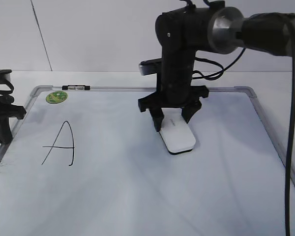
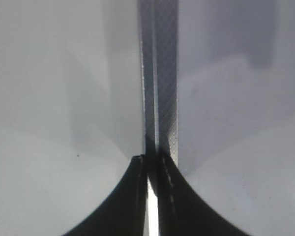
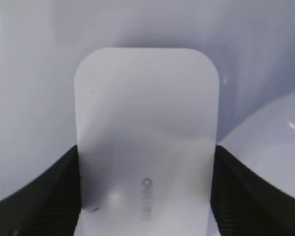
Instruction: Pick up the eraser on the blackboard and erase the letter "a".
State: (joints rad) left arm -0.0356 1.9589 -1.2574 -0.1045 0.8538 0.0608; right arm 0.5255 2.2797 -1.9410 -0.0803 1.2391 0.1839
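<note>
The white eraser [image 1: 179,137] lies flat on the blackboard [image 1: 137,196], a white board with a silver-grey frame, right of its middle. My right gripper [image 1: 173,123] stands over the eraser's far end with a finger against each long side. In the right wrist view the eraser [image 3: 146,108] fills the gap between the right gripper's [image 3: 146,162] fingers, grey lettering up. No small letter "a" shows; it may be under the eraser or arm. My left gripper [image 1: 2,110] rests at the board's left edge, and its jaws [image 2: 152,160] are shut and empty.
A large capital "A" [image 1: 61,143] is drawn on the left part of the board. A round green sticker [image 1: 56,97] sits in the far left corner, with a small black clip [image 1: 75,87] on the top frame. The board's frame strip [image 2: 160,73] runs under the left gripper.
</note>
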